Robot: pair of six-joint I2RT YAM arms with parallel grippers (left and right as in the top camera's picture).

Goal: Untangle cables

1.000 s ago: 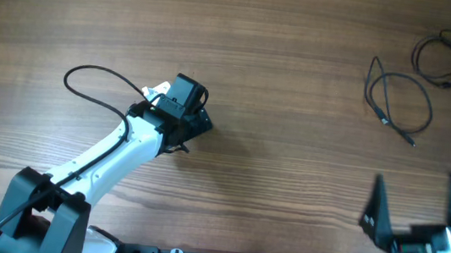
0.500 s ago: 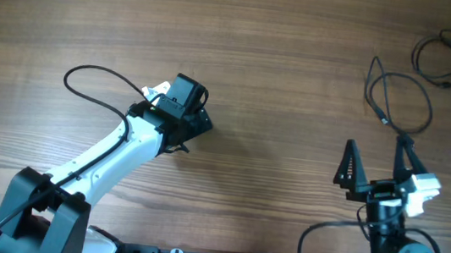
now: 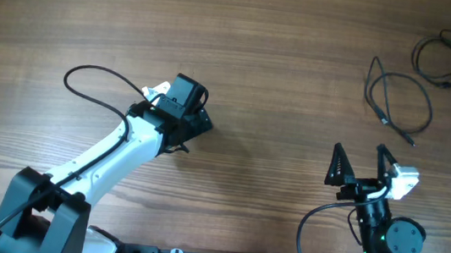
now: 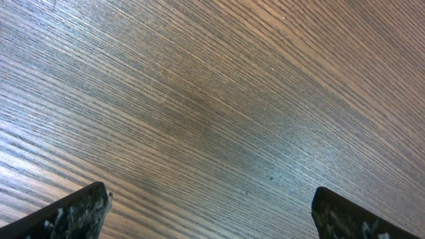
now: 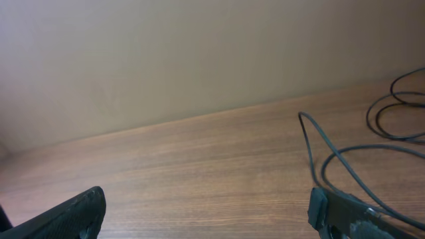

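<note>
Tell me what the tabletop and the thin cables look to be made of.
Tabletop: wood or wood-look laminate, matte, going by the long parallel grain lines; which of the two is unclear. Cables: thin black wire, probably sheathed in rubber or plastic, since they lie in soft loops with a dull surface.

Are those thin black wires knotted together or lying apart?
Apart: the cables lie as three separate loose loops, none touching where the overhead view shows them.
</note>
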